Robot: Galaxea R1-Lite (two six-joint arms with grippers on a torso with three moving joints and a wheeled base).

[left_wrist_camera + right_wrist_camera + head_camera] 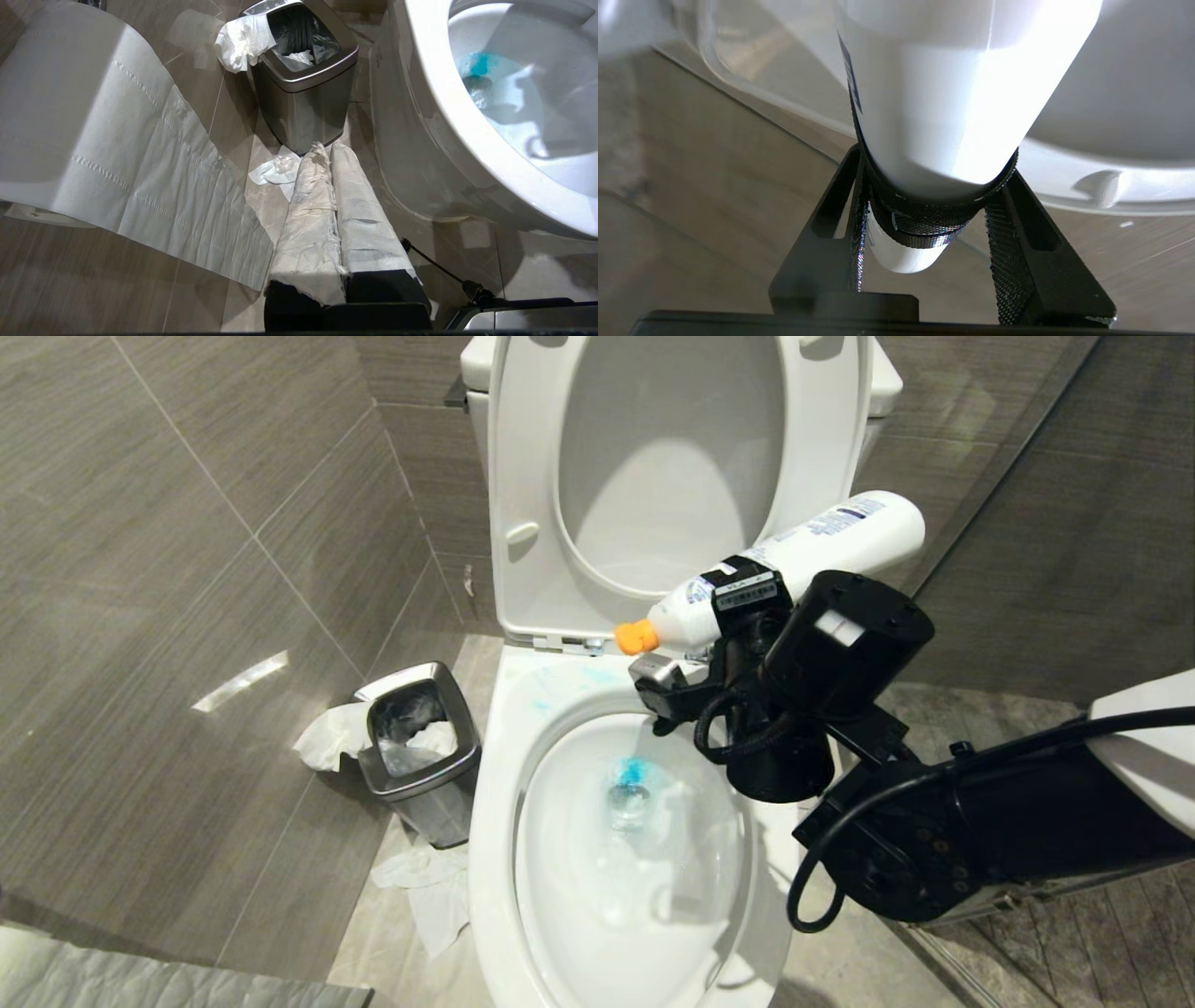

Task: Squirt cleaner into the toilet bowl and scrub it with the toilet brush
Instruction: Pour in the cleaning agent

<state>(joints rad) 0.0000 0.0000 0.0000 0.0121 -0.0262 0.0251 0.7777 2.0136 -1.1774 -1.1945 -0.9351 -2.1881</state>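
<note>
Grey-tiled walls enclose the toilet bowl (495, 859), seat raised; the cleaner (635, 772) lies as a turquoise patch near its drain. Above the rear rim, the right gripper (738, 616) clamps a white bottle (803, 560), orange nozzle tilted down over the rim.

Left wrist view: the left gripper (327, 154), fingers pressed together and paper-wrapped, points toward a steel waste bin (303, 93) beside the bowl (420, 93).

Right wrist view: both fingers (1008, 242) grip the bottle (952, 93).
</note>
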